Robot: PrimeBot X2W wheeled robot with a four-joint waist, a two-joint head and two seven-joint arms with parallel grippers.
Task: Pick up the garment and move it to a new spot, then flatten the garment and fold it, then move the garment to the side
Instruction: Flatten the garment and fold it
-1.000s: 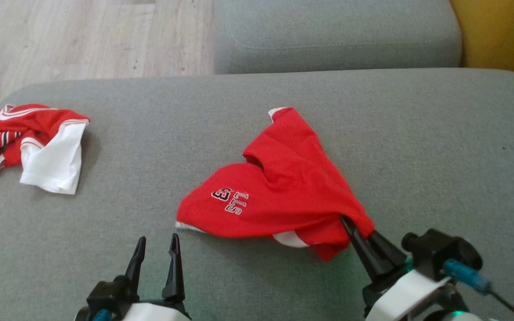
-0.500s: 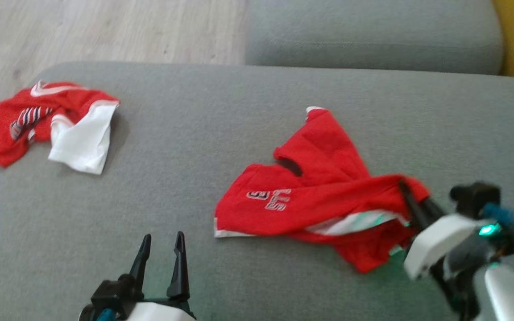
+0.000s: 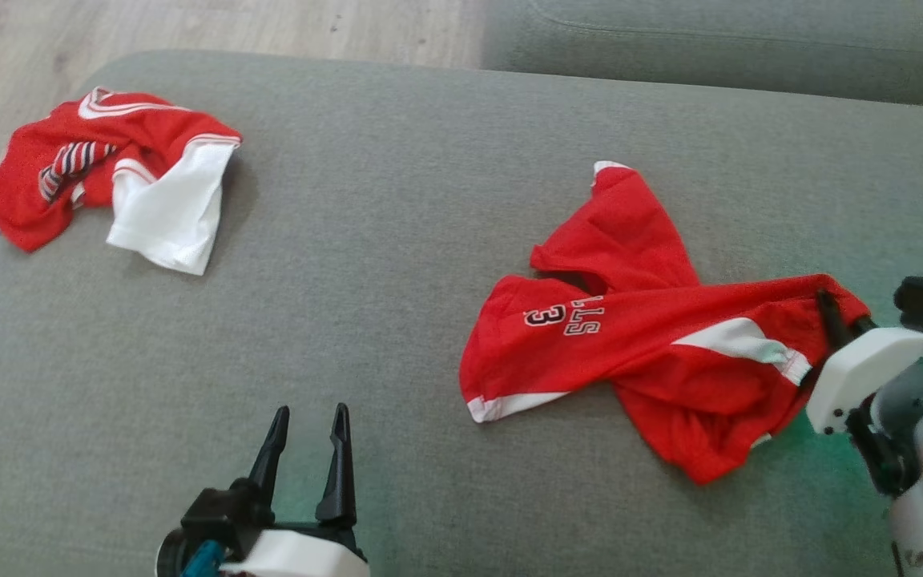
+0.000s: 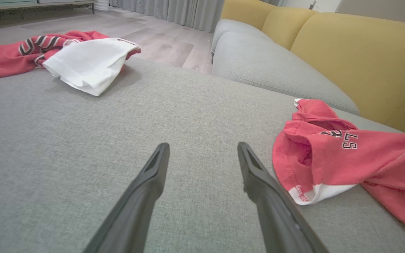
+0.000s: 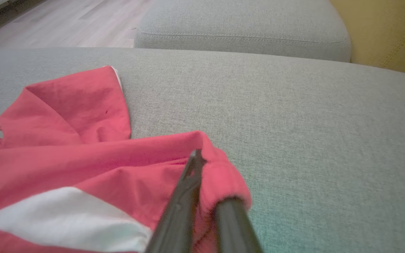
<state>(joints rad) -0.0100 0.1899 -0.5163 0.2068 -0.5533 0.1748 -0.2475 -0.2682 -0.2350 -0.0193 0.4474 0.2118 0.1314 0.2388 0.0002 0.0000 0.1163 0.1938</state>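
A red shirt (image 3: 630,336) lies crumpled on the right of a grey cushion (image 3: 397,264). The right gripper (image 3: 834,312) pinches its right edge; the left gripper (image 3: 307,449) hangs wide open, empty. Soft, floppy cloth, likely best held at corners.

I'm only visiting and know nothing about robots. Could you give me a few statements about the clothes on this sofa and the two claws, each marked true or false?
1. The right gripper is shut on an edge of the red garment. True.
2. The left gripper also holds cloth. False: it is open, with nothing between its fingers.
3. Another red-and-white garment lies crumpled at the far left of the grey cushion. True.
4. The red garment lies flat and neatly folded. False: it is twisted and bunched.
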